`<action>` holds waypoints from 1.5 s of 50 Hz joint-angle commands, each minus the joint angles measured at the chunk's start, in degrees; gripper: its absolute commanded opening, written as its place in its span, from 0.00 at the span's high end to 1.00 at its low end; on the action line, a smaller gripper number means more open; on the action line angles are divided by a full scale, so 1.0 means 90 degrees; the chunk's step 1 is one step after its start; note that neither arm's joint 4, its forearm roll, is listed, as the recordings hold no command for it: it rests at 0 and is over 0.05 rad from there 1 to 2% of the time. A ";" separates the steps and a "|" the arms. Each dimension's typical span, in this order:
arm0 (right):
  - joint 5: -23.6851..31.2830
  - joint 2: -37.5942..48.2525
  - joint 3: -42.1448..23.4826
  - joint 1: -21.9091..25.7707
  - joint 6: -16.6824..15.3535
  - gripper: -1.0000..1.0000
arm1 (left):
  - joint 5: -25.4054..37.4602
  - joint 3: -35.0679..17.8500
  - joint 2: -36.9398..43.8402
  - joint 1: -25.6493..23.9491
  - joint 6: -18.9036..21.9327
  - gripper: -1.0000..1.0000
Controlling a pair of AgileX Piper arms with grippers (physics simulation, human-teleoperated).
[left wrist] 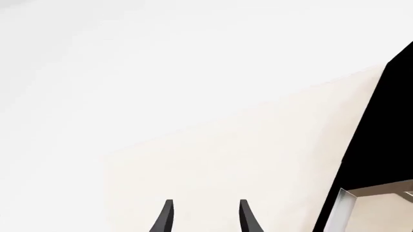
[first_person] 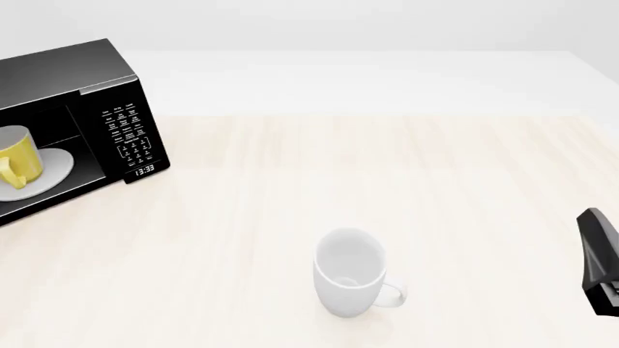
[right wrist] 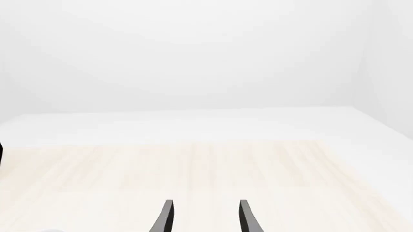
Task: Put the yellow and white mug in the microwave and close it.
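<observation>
The yellow and white mug [first_person: 19, 166] already sits inside the microwave [first_person: 92, 87], upright on the white round plate [first_person: 58, 168], handle toward the camera; the cavity looks open in the front view, so closing the door is the step judged left. The door itself is not clearly seen in the front view; the left wrist view shows a black panel with a pale metallic edge [left wrist: 348, 203], probably the open door or the oven's side, cannot tell which. The left gripper [left wrist: 205, 217] has its fingertips spread apart with nothing between them, open and empty; the right gripper [right wrist: 205, 217] looks the same, fingers parted, holding nothing, facing bare table [right wrist: 206, 169]. In the front view only a dark piece of the right arm [first_person: 601, 264] shows at the right edge. Risks: the left gripper is near the black panel, so a push off-centre or too hard could shove the whole microwave along the table instead of swinging the door; a door stopped short would leave the task unfinished; a jolt could tip the mug on its plate. The larger white mug [first_person: 350, 272] stands mid-table, well apart from the microwave, but a wide sweep by either arm could knock it. Writing: the clock display [first_person: 144, 170] reads 13:33; the keypad [first_person: 129, 134] lettering is white and too small to read; no brand visible.
</observation>
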 commanded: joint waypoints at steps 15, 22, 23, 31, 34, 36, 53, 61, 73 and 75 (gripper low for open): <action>0.0001 0.0000 0.0000 0.0001 -0.0003 0.00 | -0.0213 0.0012 0.0593 -0.0820 -0.0119 0.00; -0.0004 0.0000 0.0000 -0.0001 0.0003 0.00 | -0.0297 0.0054 0.0706 -0.0945 -0.0127 0.00; -0.0003 0.0000 0.0000 0.0000 0.0002 0.00 | -0.0309 0.0056 0.0730 -0.0984 -0.0131 0.00; -0.0003 0.0000 0.0000 0.0000 0.0003 0.00 | -0.0395 0.0037 0.0908 -0.1282 -0.0196 0.00; -0.0004 0.0000 0.0000 -0.0001 0.0003 0.00 | -0.0425 0.0015 0.1005 -0.1348 -0.0215 0.00; -0.0003 0.0000 0.0000 0.0000 0.0000 0.00 | -0.0434 0.0005 0.1024 -0.1383 -0.0219 0.00; -0.0005 0.0000 0.0000 -0.0002 0.0000 0.00 | -0.0540 -0.0045 0.1358 -0.1795 -0.0344 0.00; -0.0007 0.0000 0.0000 -0.0002 0.0002 0.00 | -0.0568 -0.0078 0.1467 -0.2074 -0.0455 0.00; -0.0008 0.0000 0.0000 -0.0002 0.0002 0.00 | -0.0490 -0.0115 0.1408 -0.2574 -0.0646 0.00; -0.0013 0.0000 0.0000 -0.0003 0.0006 0.00 | -0.0480 -0.0118 0.1393 -0.2651 -0.0673 0.00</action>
